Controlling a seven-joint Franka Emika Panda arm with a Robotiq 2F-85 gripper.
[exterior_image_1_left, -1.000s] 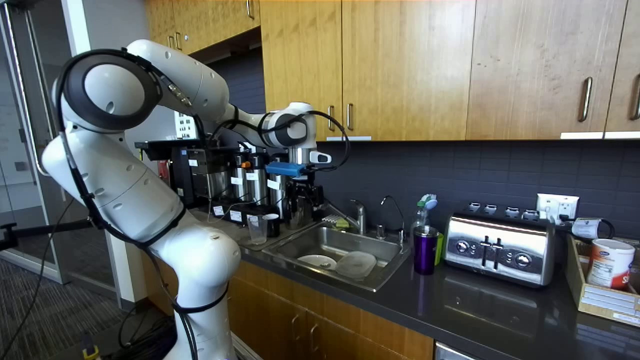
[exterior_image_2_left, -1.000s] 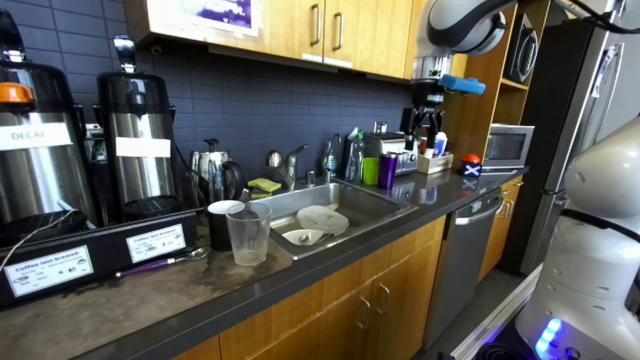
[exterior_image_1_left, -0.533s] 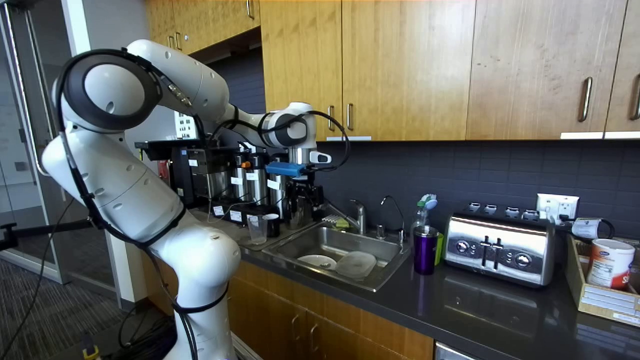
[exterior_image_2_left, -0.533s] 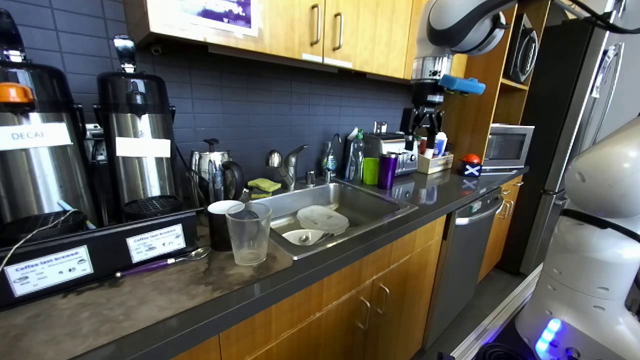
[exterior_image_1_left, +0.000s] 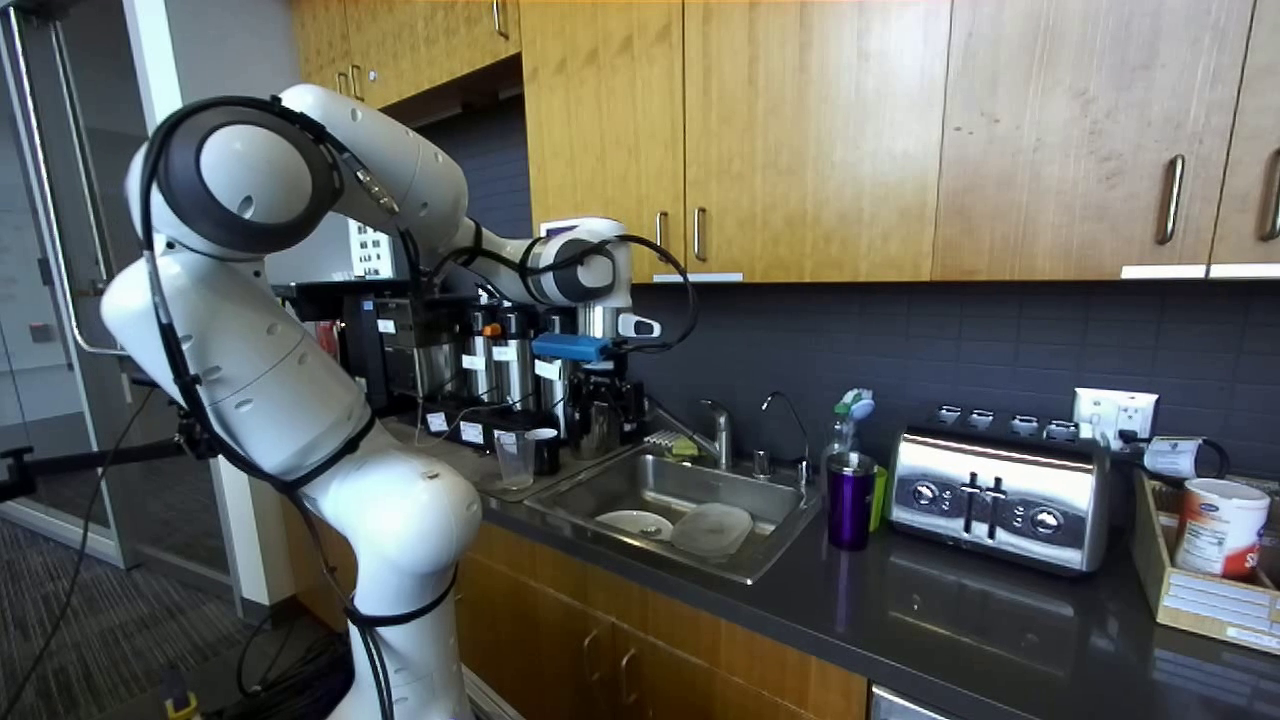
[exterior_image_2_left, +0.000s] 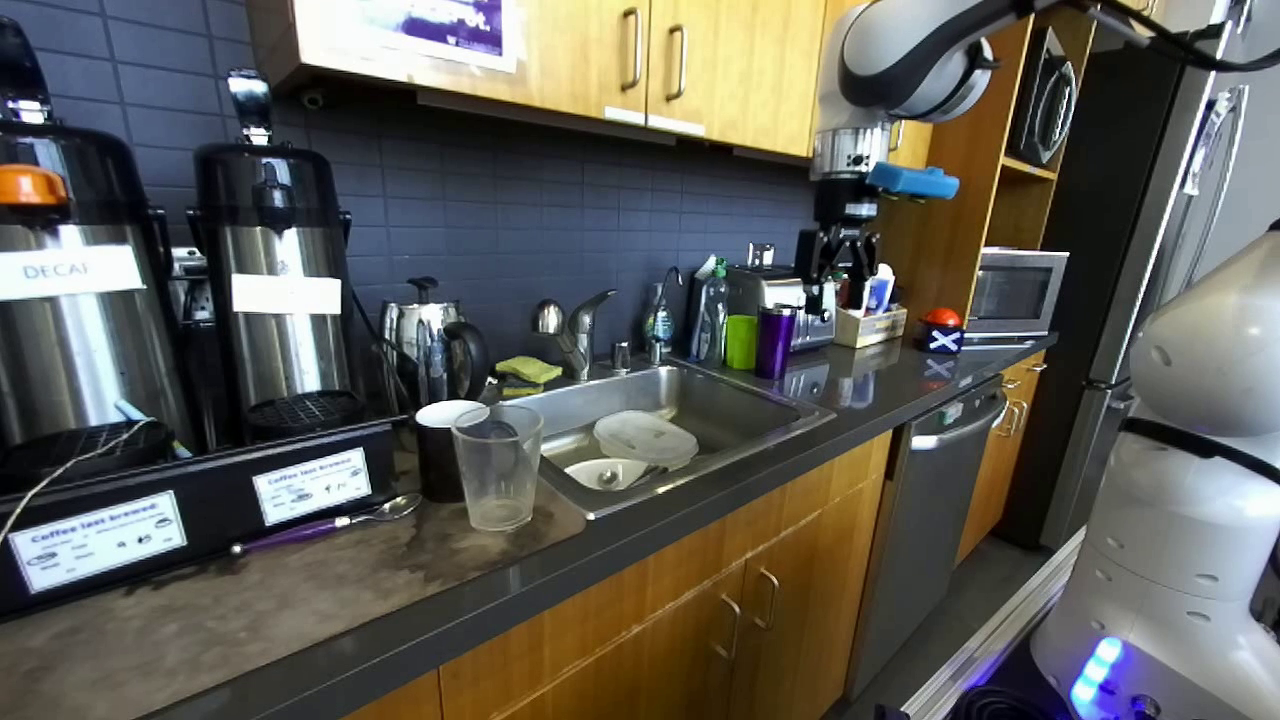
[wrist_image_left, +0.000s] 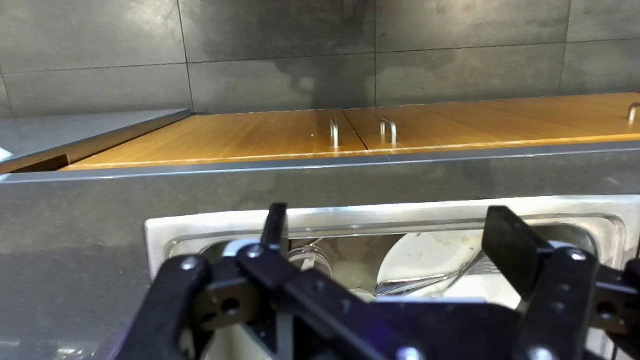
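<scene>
Pincer (wrist_image_left: 390, 231) downward, apparently above sink (wrist_image_left: 350, 216)

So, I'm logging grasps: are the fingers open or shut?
Open: in the wrist view, the fingers stand wide apart, the sink showing between them.

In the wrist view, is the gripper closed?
No: the gripper is open, its fingers wide apart, with the sink visible between them.
</scene>
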